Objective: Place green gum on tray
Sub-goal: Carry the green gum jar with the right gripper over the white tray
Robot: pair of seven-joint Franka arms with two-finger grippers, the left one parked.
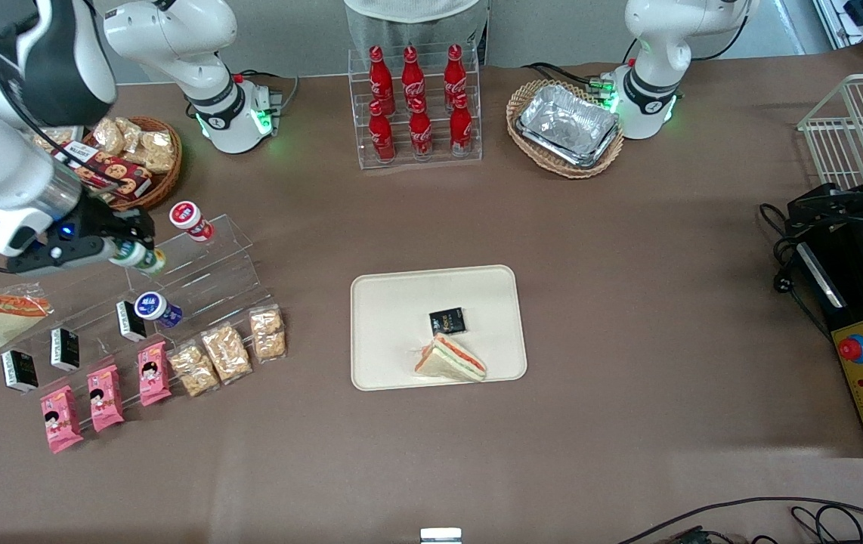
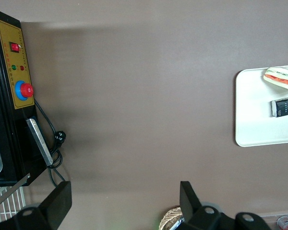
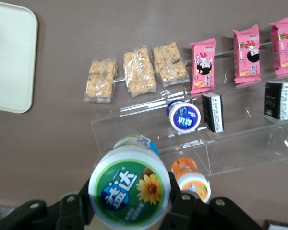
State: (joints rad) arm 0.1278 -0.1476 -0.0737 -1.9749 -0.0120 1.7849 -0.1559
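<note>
While the green gum (image 3: 129, 192) is clamped between the two fingers of the gripper (image 1: 129, 249), it is held above the clear acrylic stepped shelf (image 1: 197, 276) at the working arm's end of the bench (image 1: 628, 302). Seen from the right wrist, the canister's white lid with its green round label faces the camera, and the black fingers (image 3: 185, 203) are pressed against its sides. From the front, only a small part of the canister (image 1: 143, 257) is seen past the gripper body.

The tray (image 1: 394, 332) is noted near the middle of the bench, well apart from the gripper. On it are seen a wrapped sandwich wedge (image 1: 450, 359) and a small black packet (image 1: 447, 321), the sandwich nearer the front camera than the packet.

On the shelf, an orange-labelled canister (image 1: 190, 220) is recorded on the upper step and a blue-labelled canister (image 1: 157, 310) on a lower one, with small black boxes (image 1: 65, 348) ranged along the same lower step. Pink snack packets (image 1: 106, 397) and clear packets of puffed snack bars (image 1: 227, 351) are laid in a row on the shelf's lowest step, nearer the front camera. A second wrapped sandwich (image 1: 1, 317) is seen at the shelf's outer end. A wicker basket of snacks (image 1: 133, 159) is placed farther from the front camera than the shelf. A rack of red cola bottles (image 1: 416, 106) and a basket holding foil trays (image 1: 567, 128) are set along the bench edge farthest from the front camera.
</note>
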